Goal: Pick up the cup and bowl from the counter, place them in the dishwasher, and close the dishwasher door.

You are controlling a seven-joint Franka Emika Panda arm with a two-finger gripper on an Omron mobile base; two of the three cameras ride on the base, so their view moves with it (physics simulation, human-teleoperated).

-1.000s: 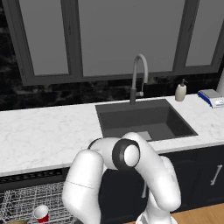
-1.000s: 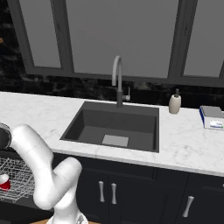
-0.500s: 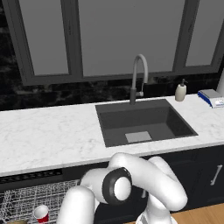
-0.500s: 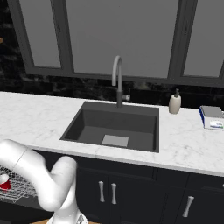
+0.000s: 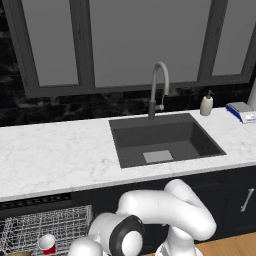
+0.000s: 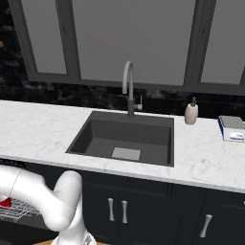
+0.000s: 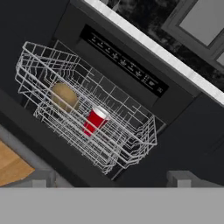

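In the hand view the dishwasher's white wire rack [image 7: 87, 113] is pulled out below the black control strip [image 7: 124, 61]. The red cup [image 7: 94, 121] stands in the rack's middle, and the tan bowl [image 7: 64, 96] lies in the rack beside it. The dark dishwasher door [image 7: 48, 144] lies open under the rack. My gripper [image 7: 113, 179] hovers above and in front of the rack, open, holding nothing. From the left base view the cup [image 5: 47, 243] shows in the rack [image 5: 45, 227] under the white marble counter [image 5: 60, 155]. The cup [image 6: 5, 202] peeks out behind my arm in the right base view.
A dark sink [image 5: 162, 142] with a grey faucet [image 5: 159, 85] is set in the counter. A white soap dispenser [image 5: 206, 104] and a blue-and-white object [image 5: 242, 111] stand at the right. Handled dark cabinets [image 6: 117, 210] lie under the sink. Wood floor [image 7: 11, 166] borders the door.
My arm has swung down and to the left, from in front of the sink to low beside the dishwasher rack. The cup in the rack has not moved.
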